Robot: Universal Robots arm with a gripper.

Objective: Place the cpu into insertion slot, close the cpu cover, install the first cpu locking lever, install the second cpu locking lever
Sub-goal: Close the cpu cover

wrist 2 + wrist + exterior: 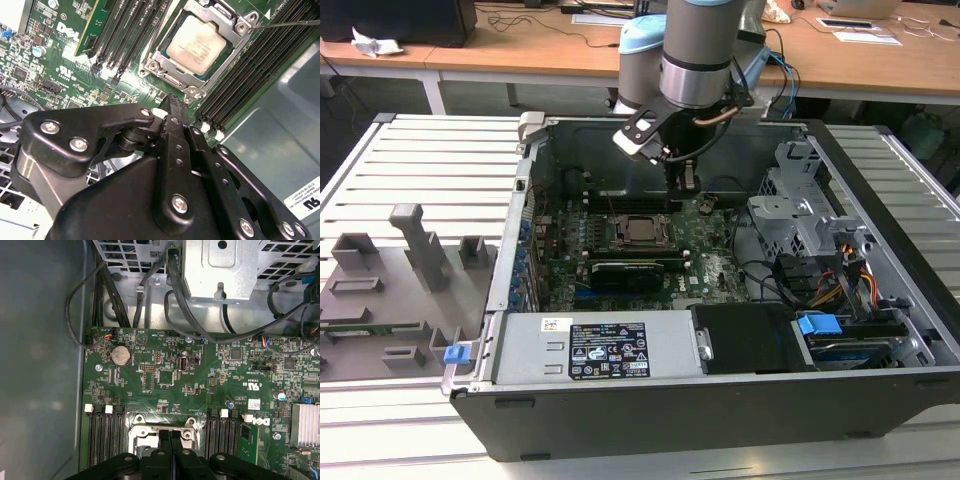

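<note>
Black linked fingers (172, 112) sit nearest in both wrist views, their two tips pressed together with nothing held between them. They hang low inside the open computer case (670, 420), just beside one corner of the socket (150, 65); whether they touch it I cannot tell. The chip (197, 44) lies flat in that socket, its silver-grey top showing through the window of the cover plate (227, 47), which lies down around it. A thin metal lever (290, 22) runs out from one corner of the plate across the long black memory slots (250, 70). More such slots flank the socket's other side on the green board (200, 370). In the exterior view the case lies open on a grey slatted surface (420, 160).
</note>
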